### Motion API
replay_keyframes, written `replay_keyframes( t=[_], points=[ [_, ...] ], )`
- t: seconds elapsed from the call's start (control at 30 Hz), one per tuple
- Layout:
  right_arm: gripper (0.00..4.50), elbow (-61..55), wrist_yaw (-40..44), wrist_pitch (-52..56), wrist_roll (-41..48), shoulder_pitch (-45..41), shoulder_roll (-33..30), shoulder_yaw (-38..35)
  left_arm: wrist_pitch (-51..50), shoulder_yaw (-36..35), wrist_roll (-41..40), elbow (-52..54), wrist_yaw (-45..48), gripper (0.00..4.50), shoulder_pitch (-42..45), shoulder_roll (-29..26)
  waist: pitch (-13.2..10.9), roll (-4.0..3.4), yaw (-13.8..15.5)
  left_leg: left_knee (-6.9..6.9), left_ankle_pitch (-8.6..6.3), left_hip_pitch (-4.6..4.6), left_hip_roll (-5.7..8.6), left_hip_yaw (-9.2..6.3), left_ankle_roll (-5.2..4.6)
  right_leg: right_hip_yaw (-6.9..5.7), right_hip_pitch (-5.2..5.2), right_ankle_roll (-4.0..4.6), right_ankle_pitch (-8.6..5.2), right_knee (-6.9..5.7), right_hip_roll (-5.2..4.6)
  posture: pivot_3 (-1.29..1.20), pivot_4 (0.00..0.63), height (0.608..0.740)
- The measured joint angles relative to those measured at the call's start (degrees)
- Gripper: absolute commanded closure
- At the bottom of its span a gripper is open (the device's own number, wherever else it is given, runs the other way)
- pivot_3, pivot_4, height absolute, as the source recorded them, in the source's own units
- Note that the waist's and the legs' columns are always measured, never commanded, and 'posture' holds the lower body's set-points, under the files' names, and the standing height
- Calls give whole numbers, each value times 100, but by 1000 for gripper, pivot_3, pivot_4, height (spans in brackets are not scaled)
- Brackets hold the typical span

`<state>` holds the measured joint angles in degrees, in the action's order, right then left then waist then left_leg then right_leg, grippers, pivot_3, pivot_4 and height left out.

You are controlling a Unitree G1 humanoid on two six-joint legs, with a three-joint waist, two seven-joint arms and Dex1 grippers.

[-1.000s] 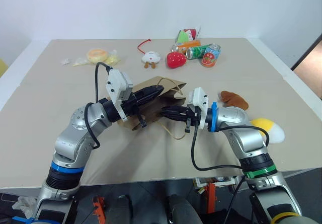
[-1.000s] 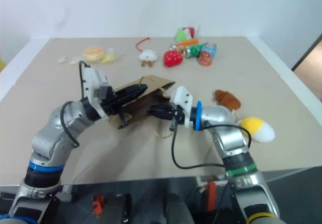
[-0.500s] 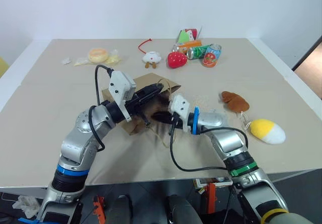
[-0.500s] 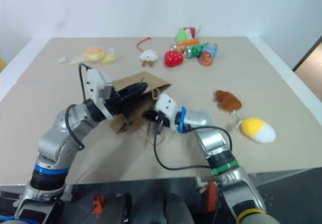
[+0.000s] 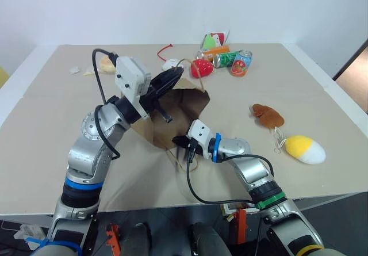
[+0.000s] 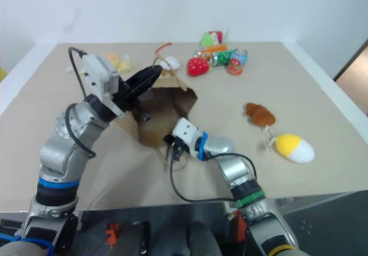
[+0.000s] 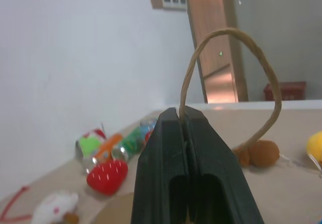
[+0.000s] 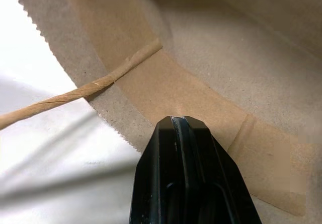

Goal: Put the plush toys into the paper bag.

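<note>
The brown paper bag lies on the table with its mouth gaping toward me. My left gripper is shut on the bag's upper cord handle and holds that side up. My right gripper is shut, its tip at the inside of the bag's lower rim; whether it pinches paper I cannot tell. The other handle trails on the table. The reddish-brown plush toy and the yellow, white-ended egg plush toy lie on the table to the right of the bag.
At the far side of the table are a red strawberry plush, printed cans, a green and red carton, a white toy and a yellow bun.
My left gripper has risen with the handle, lifting the bag's upper side and opening its mouth. The right gripper has sunk and moved left to the lower rim.
</note>
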<state>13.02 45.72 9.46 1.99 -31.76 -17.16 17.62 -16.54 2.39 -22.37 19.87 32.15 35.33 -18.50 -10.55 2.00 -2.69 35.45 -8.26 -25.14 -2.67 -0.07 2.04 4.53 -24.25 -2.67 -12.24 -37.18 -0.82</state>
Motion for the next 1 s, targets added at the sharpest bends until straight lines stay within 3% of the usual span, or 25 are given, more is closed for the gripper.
replay_keyframes(
  t=[0.77,1.0],
  points=[
    [4415,252,7,-91,6,-173,32,-48,191,261,370,467,313,4500,520,-240,0,0,-3,-1,0,2,-1,0,0,3,0,0,0,0,3,0,150,740],
    [4415,305,74,-199,13,-221,11,-66,26,-54,467,-26,-372,4500,82,2,0,0,-3,-2,0,2,-1,-1,0,3,0,-1,0,0,4,0,150,740]
  ],
)
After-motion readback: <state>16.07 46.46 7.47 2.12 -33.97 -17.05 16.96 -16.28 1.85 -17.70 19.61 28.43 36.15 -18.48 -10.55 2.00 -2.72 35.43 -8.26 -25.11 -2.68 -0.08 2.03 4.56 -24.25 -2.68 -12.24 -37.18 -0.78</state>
